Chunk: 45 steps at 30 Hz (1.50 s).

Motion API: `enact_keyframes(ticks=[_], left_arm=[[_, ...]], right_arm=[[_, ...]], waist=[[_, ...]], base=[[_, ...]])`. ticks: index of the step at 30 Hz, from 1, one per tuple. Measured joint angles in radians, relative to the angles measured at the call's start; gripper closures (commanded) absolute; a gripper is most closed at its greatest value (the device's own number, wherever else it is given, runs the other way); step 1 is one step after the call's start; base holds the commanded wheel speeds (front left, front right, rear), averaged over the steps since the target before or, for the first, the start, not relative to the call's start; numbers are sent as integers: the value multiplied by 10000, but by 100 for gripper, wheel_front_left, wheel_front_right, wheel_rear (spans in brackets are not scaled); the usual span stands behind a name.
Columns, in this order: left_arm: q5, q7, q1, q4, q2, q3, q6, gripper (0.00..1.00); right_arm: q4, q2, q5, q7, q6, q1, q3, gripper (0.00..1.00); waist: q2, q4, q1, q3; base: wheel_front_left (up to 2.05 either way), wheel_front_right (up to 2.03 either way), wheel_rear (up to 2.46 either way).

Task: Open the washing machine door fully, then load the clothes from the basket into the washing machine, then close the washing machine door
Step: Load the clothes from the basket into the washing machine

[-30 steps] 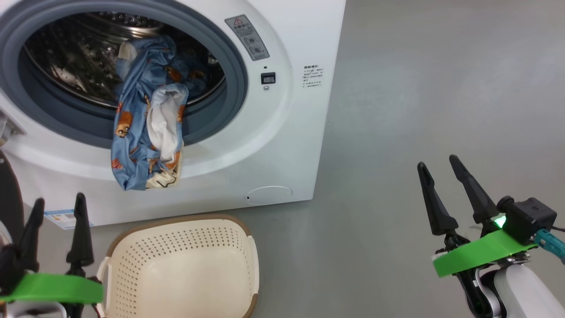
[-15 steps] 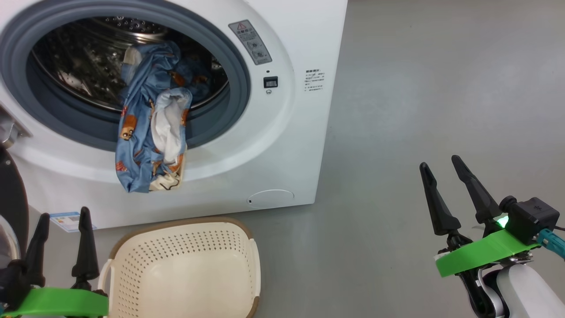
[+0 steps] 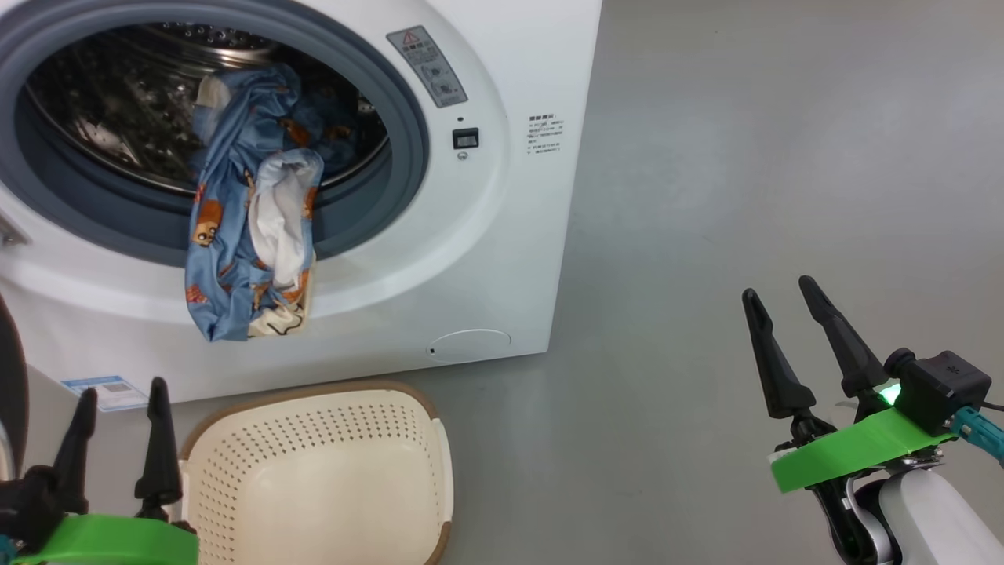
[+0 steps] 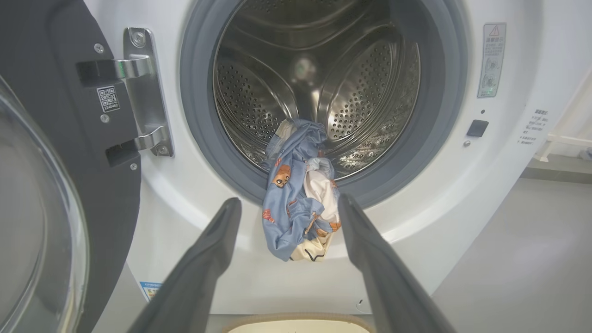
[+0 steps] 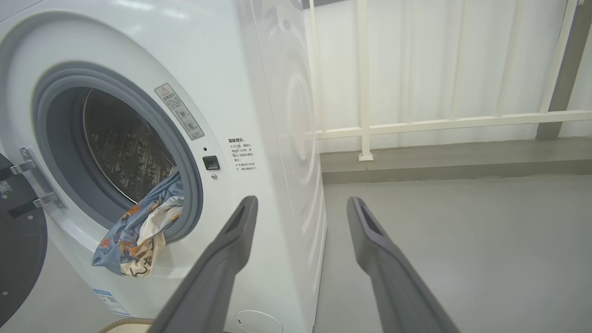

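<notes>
While the left gripper (image 3: 124, 388) hovers nearest, just beside the left side of the basket (image 3: 259, 439), its jaws are spread with nothing between them. The right gripper (image 3: 778, 288) hovers over bare floor well to the right, jaws likewise parted and empty. The basket looks bare inside, so the unloading step reads as barely begun.

Just behind the basket stands the machine (image 3: 502, 235), and the clothes (image 3: 243, 251) lie half in and half out of it. They form a long bundle draped over the lower part of the rubber ring (image 3: 412, 149). The upper end rests inside the drum (image 4: 323, 69); the lower end hangs down the white front, pointing at the basket. The long axis runs roughly up and down, leaning back into the drum at the top. The door (image 4: 60, 115) stands swung open on its hinge at the left.

As I judge it, the next move falls to the left gripper, which faces the bundle squarely. It should take the hanging end and pull it out past the ring, towards the basket. Otherwise the door would likely pinch cloth against the ring on closing.
</notes>
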Motion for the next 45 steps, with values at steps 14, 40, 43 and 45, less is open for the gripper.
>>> enact_keyframes(ticks=[14, 40, 43, 45], left_arm=[[-1174, 727, -1754, 2778, 207, -1118, -130, 0], [-4604, 876, -5976, 6374, 2351, -3549, -205, 0], [-4686, 681, -6246, 6635, 2525, -3638, -203, 0], [-4698, 499, -6431, 6746, 2646, -3741, -205, 0]], right_arm=[[-184, 370, -111, 0, 0, -56, 4, 0], [-953, 1346, -986, -2, 0, -686, -29, 0], [-980, 1430, -1035, -2, 0, -690, -33, 0], [-1003, 1492, -1057, -2, 0, -692, -42, 0]], waist=[[0, -407, 1, 828], [0, -1812, 1, 3512], [0, -1964, 1, 3763], [0, -2053, 1, 3894]], base=[[0, 0, 0], [0, 0, 0], [0, 0, 0], [0, 0, 0]])
